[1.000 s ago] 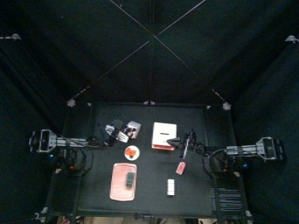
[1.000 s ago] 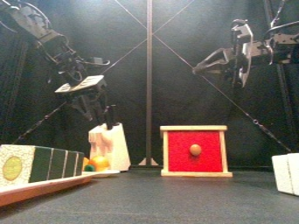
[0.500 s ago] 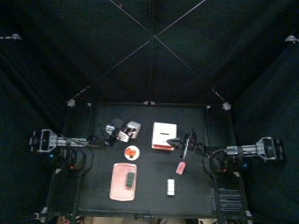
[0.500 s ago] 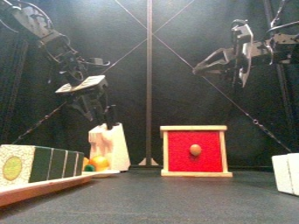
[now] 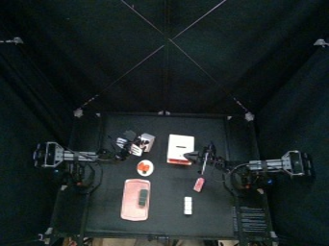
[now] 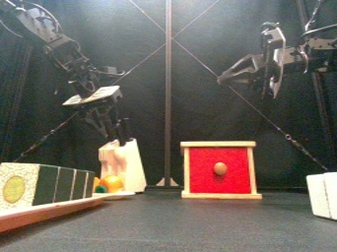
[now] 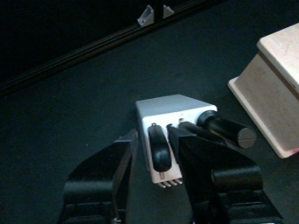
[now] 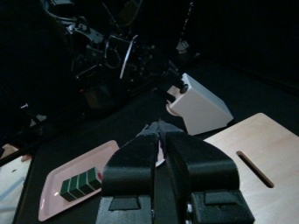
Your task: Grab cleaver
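White knife block [image 7: 176, 118] directly beneath the left pincer [image 7: 160, 145], standing on the black counter [image 7: 70, 114]. Several black handles sticking up out of its top. Cleaver [image 7: 158, 147] sunk in the block, blade hidden, only its handle showing, right between the 2 jaws of the left pincer. Jaws apart, 1 on each side of that handle, close to it, with no firm clamp to be seen. A thicker black handle [image 7: 229, 130] just outside the pincer, beside 1 jaw and not between them. Pale wooden box [image 7: 275, 80] beyond that thicker handle, near the block and apart from the pincer.

From the front: left pincer [image 6: 101, 106] hanging straight above the block [image 6: 122, 163], pointing down at it, fingertips at the level of the handles. Red-fronted box [image 6: 220, 169] off to the side of the pincer, towards the other arm.

Right pincer [image 8: 160, 131] high above the counter and well apart from the cleaver, jaws pressed together and holding nothing. Block [image 8: 198, 103] ahead of it and lower down, pink tray [image 8: 84, 178] below it to 1 side.
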`<state>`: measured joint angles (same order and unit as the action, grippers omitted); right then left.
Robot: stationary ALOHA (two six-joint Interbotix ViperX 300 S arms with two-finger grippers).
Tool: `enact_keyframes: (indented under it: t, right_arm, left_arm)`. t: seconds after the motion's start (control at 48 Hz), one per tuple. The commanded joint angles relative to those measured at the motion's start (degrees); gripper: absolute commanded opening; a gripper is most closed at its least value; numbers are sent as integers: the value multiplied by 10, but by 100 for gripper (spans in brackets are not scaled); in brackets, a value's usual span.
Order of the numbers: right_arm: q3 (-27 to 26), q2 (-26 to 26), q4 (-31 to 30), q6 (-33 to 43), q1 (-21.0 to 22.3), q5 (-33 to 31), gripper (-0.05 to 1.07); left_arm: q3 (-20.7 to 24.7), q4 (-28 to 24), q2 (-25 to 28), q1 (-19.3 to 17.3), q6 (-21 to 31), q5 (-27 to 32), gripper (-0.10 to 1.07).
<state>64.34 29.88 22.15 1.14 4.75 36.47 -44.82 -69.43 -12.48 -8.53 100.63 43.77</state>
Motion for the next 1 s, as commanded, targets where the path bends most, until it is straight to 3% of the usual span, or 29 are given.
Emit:
enact_keyframes:
  t: [0.0,0.438,0.979]
  right_arm:
    - [-5,7,-1,0,1,2,51]
    - [-6,7,-1,0,-2,2,51]
    - [-6,7,-1,0,-3,2,51]
  left_arm:
    - [12,3,-4,-1,-1,1,71]
    - [11,8,-8,2,-1,2,55]
    - [11,10,-8,4,-1,2,55]
